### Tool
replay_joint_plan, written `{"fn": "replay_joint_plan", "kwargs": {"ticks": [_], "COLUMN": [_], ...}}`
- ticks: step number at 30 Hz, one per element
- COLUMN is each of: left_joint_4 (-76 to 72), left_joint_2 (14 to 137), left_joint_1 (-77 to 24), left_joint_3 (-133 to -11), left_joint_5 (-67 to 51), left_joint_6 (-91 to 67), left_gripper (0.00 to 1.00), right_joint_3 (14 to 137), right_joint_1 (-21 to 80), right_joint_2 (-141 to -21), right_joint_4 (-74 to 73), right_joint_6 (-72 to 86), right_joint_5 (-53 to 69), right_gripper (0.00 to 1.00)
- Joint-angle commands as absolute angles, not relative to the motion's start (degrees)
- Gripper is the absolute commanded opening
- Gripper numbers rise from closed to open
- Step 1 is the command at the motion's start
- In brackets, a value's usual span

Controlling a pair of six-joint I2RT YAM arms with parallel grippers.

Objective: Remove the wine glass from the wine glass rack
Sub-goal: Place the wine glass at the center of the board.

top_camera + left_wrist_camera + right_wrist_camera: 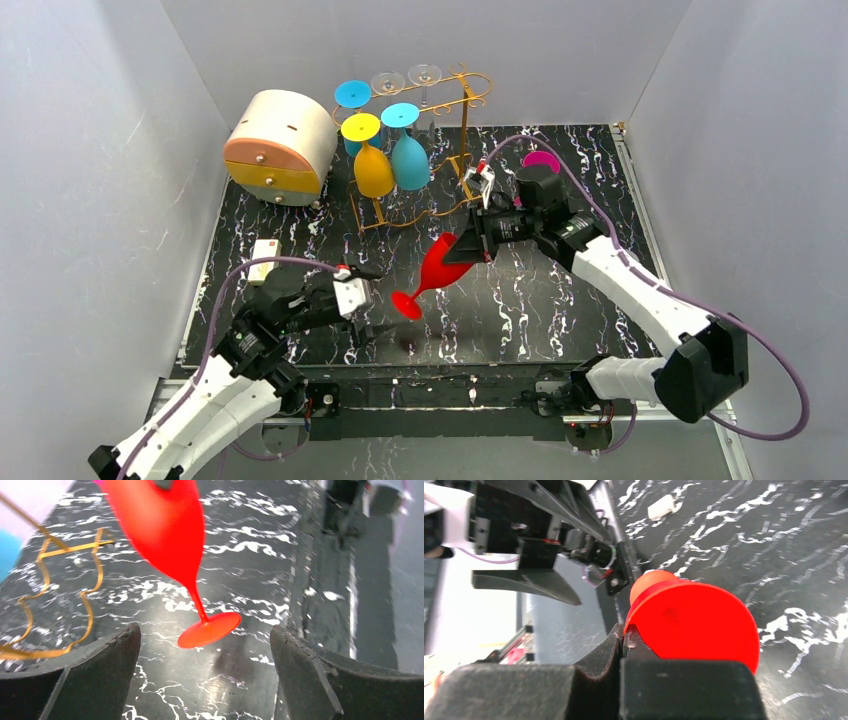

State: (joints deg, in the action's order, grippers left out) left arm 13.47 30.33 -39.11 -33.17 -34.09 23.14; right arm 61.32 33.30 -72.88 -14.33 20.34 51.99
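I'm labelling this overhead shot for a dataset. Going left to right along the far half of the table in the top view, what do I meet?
round drawer box → yellow glass → teal glass, both hanging on the wine glass rack → magenta disc

The left arm and right arm are built of white shell links joined by black joint housings, and a purple cable trails off each. The left end effector has broad, dark wedge-shaped fingers with scuffed edges. The right end effector is matte black.
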Motion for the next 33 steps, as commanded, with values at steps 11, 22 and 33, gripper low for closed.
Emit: {"fn": "replay_joint_plan", "kwargs": {"ticks": [11,22,33], "left_joint_4": [7.07,10.98,15.93], "left_joint_2": [27.46,20.79,19.68], "left_joint_1": [-38.85,-38.77,-38.82], "left_joint_3": [-34.71,-32.70,-33.40], "left_joint_5": [11.47,30.66,40.17], "left_joint_6": [-7.27,-11.66,-13.74], "left_gripper": [0.98,0.98,0.98], "right_joint_3": [60.22,63.83,66.89], "right_joint_1": [33.40,27.36,7.29], "right_joint_2": [-64.75,-71.31,-76.46], "right_joint_4": [-23.28,-34.00,-24.69], "right_joint_6": [18.90,26.89,26.02], "right_joint_5": [-6.85,-34.83,-19.49], "right_gripper": [0.01,0.01,0.01]}}
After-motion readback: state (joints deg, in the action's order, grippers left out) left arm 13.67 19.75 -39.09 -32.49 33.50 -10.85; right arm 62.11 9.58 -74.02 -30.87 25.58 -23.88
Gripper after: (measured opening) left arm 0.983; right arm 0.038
